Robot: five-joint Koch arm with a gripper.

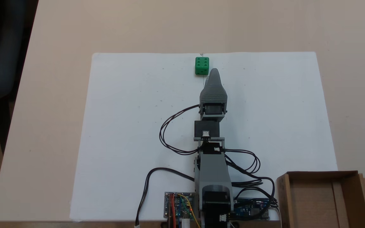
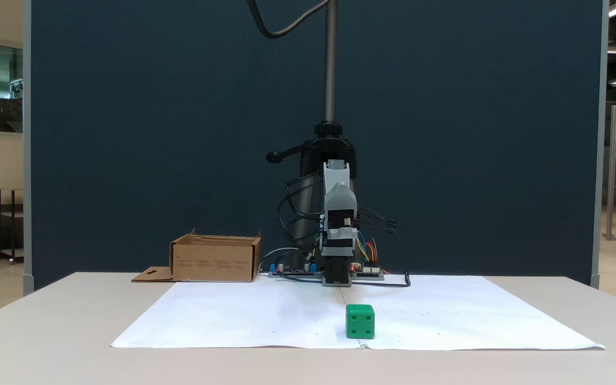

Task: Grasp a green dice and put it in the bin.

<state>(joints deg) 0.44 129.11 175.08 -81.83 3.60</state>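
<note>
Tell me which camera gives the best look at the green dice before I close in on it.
The fixed view from above: the green dice lies unobstructed on the white sheet, six-pip face up, just beyond the tool, so the offset is readable. The front fixed view shows the dice with a four-pip face toward the camera, but depth is hard to judge.

Dice (image 1: 202, 66) on paper (image 1: 131, 126), bin (image 1: 322, 202) apart

The green dice (image 1: 202, 66) is bright green, and its sunken pips have the same green. The bin (image 2: 215, 260) is plain brown cardboard, and the arm (image 1: 213, 91) is grey with black blocks and black cables. A white paper sheet (image 1: 122, 126) covers the beige counter (image 1: 43, 95), and the back panel (image 2: 153, 133) is dark blue.
</note>
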